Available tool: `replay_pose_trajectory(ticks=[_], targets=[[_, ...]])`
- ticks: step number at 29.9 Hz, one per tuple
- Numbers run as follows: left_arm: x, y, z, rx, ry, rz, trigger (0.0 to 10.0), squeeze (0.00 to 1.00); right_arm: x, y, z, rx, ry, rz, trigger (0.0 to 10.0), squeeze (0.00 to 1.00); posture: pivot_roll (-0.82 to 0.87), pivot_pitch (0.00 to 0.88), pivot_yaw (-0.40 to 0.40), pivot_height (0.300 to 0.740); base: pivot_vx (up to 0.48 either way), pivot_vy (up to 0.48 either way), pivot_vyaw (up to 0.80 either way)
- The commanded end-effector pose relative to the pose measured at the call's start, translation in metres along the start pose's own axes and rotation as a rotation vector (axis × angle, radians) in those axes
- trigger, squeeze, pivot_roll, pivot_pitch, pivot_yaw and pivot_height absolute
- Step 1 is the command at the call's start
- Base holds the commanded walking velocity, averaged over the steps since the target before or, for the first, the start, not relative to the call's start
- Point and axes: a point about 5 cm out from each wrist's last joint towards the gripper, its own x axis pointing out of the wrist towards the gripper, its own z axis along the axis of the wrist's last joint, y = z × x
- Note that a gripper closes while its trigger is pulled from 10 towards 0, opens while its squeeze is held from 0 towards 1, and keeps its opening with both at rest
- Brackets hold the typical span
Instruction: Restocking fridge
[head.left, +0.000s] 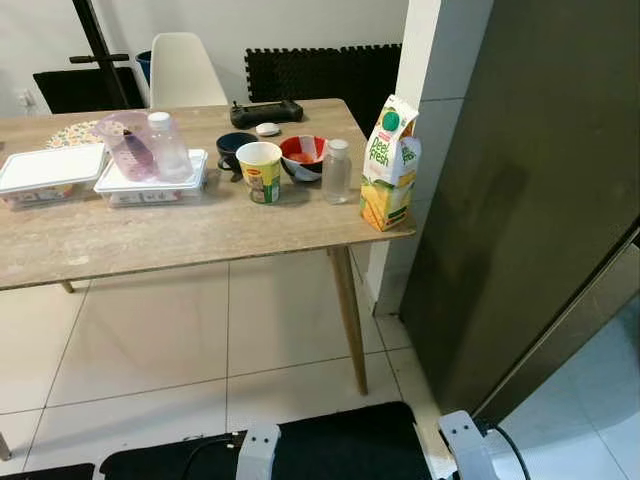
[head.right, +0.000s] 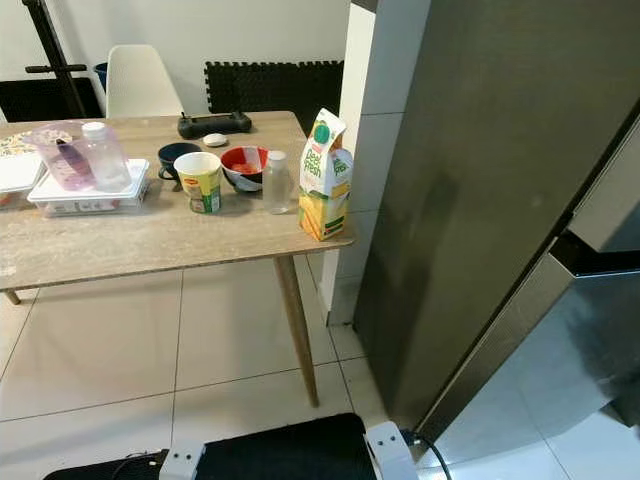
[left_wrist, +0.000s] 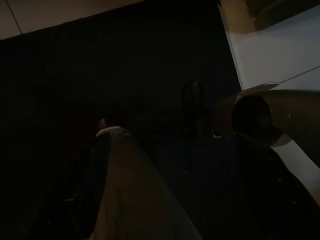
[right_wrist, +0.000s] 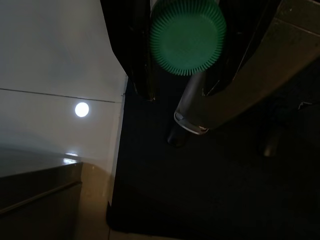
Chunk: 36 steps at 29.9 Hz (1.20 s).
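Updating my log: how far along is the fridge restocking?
Done: nothing confirmable; the fridge interior is hidden. In hand: the right gripper clamps a green-capped item. Remaining: the juice carton, small bottle and food boxes sit on the table.

My view: matt wood-grain table (head.left: 150, 235), glossy floor tiles (head.left: 150, 340), brushed dark metal fridge (head.left: 520, 200), printed paper carton (head.left: 390, 165).

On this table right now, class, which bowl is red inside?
The bowl between the yellow cup and the small clear bottle; the dark blue thing is a mug.
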Motion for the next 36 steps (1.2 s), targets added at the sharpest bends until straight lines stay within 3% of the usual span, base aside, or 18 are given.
replay_pose_trajectory(ticks=[1,17,36], targets=[[0.0011,-0.0011,0.0024,0.020,0.009,-0.005,10.0,0.00,0.0023,0.0093,0.0014,0.032,-0.001,0.035,10.0,0.00,-0.05,0.000,-0.017,0.740,0.000,0.000,-0.76],[0.0016,0.0017,0.0118,0.013,-0.030,-0.003,10.0,0.00,0.0022,0.0104,-0.0021,0.043,0.016,0.038,10.0,0.00,-0.05,0.000,-0.011,0.740,0.000,0.000,-0.76],[-0.0016,0.0078,0.0019,-0.019,-0.013,0.044,10.0,0.00,0.0017,0.0107,-0.0060,0.055,0.025,0.040,10.0,0.00,-0.05,0.000,-0.017,0.740,0.000,0.000,-0.76]])
